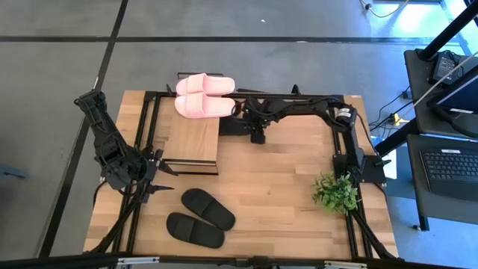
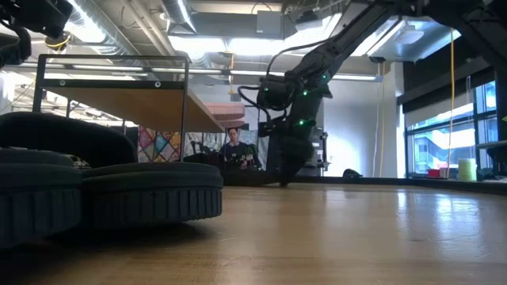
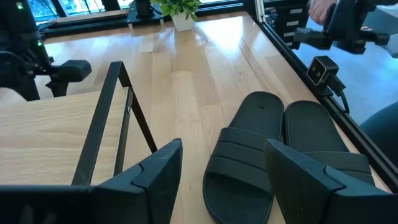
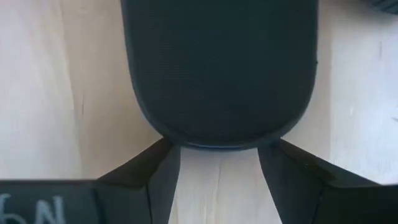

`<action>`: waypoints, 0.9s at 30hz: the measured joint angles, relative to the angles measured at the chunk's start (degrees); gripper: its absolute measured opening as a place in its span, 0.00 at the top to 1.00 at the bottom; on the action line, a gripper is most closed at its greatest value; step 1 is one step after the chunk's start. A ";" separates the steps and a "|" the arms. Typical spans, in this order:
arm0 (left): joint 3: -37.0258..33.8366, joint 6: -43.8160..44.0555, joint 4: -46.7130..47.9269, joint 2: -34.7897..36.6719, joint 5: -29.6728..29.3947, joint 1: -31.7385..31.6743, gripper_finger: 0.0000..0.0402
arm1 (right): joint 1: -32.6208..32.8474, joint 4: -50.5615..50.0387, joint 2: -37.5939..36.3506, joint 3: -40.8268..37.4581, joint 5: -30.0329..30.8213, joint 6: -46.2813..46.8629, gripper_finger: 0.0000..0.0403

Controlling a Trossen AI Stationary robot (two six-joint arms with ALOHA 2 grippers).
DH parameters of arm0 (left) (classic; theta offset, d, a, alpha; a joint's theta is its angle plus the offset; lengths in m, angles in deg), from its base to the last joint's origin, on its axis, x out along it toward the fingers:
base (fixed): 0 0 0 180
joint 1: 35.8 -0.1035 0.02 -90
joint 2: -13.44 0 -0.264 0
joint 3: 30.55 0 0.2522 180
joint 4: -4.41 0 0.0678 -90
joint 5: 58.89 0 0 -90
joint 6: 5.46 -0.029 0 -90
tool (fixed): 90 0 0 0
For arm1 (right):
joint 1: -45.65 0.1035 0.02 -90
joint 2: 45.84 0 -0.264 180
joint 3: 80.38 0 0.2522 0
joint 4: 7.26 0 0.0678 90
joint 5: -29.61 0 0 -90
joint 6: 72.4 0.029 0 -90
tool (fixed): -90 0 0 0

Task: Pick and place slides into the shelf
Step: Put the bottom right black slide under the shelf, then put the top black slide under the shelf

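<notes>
**Kid:** What are you doing now?

**Me:** I am working the right gripper. It points down at the table just beside the shelf. Right in front of its tips lies a black slide, flat on the wood. The fingers are part open, one at each side of the slide's round end. They hold nothing yet.

**Kid:** So which step is this?

**Me:** I think it is the push under the shelf. The tool is lined up but has not closed.

**Kid:** Where are the other slides?

**Me:** The pink pair sits on top of the shelf, off to the side of my right tool. Two more black ones lie on the table in front of the left gripper. That one waits by the shelf's near corner, part open too, with nothing in it.

**Kid:** What comes next?

**Me:** I guess I should push the right tool a bit more against the slide's end. The slide looks soft, so I must push steadily or it may slip. Then I slide it along the table, further under the shelf.
</notes>
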 joint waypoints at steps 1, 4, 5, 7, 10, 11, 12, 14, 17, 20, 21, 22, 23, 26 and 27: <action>0.00 0.00 0.00 0.02 0.00 0.02 0.46 | 0.04 0.64 0.37 0.02 0.12 0.60 0.47; 0.00 0.01 0.00 0.01 0.00 0.00 0.46 | 0.12 2.50 1.05 0.16 -0.07 1.38 0.47; 0.00 0.01 0.00 0.00 0.00 0.00 0.46 | 0.19 2.70 1.07 0.16 -0.03 1.39 0.47; 0.00 0.00 0.00 0.00 0.00 0.02 0.46 | 0.29 3.18 1.10 0.15 -0.12 1.59 0.47; 0.00 0.00 0.00 0.01 0.00 0.02 0.46 | 0.34 3.82 1.42 1.05 -0.44 1.74 0.47; 0.00 0.00 0.00 0.00 0.00 0.02 0.46 | 0.42 3.96 1.67 1.54 -0.51 1.64 0.47; 0.00 0.00 0.00 0.00 -0.01 0.00 0.46 | 0.52 4.22 1.92 2.05 -0.57 1.51 0.47; 0.00 0.00 0.00 0.02 0.00 0.02 0.46 | 0.63 4.66 2.07 3.05 -0.86 1.40 0.47; 0.00 0.00 0.00 0.01 0.00 0.02 0.46 | 0.72 7.12 1.98 3.78 -2.16 1.39 0.47; 0.00 0.00 0.00 0.02 0.00 0.00 0.46 | 0.72 7.46 1.98 3.78 -2.59 1.39 0.47; 0.00 0.00 0.00 0.02 0.00 0.00 0.46 | 0.70 6.81 1.96 3.78 -2.58 1.39 0.47; 0.00 0.02 0.00 0.02 0.00 0.02 0.46 | 0.68 5.78 1.96 3.79 -2.58 1.39 0.47; 0.00 0.02 0.00 0.02 -0.01 0.01 0.46 | 0.66 4.52 1.96 3.78 -2.55 1.39 0.47; 0.00 0.02 0.00 0.02 0.00 0.00 0.46 | 0.66 2.61 1.96 3.78 -1.45 1.39 0.47; 0.00 0.02 0.00 0.02 0.00 0.02 0.46 | 0.66 2.57 1.96 3.78 -0.56 1.68 0.47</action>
